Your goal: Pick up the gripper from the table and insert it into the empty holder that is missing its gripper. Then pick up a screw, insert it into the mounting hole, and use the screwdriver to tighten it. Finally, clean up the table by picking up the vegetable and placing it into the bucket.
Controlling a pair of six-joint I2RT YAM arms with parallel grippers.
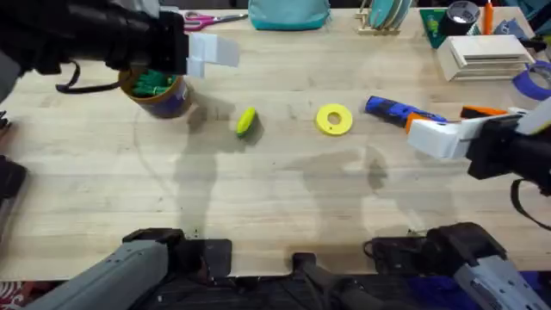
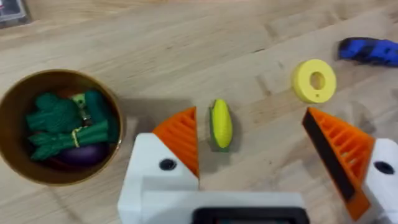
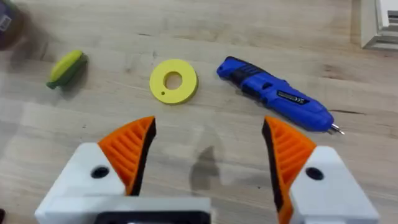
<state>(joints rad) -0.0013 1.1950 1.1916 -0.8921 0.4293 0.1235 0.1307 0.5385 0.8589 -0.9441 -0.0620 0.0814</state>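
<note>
While both pairs of orange ribbed fingers stand spread apart and hold nothing, the left gripper (image 2: pixel 252 140) hangs above the table (image 1: pixel 275 198) with one vegetable (image 2: pixel 220 124), a toy corn cob, lying between its fingers below. The right gripper (image 3: pixel 208 146) hovers near the single blue screwdriver (image 3: pixel 273 95) and one yellow ring-shaped disc (image 3: pixel 173 81). One bucket (image 2: pixel 15 112) stands beside the left gripper, with green toy vegetables and a purple one inside it.
</note>
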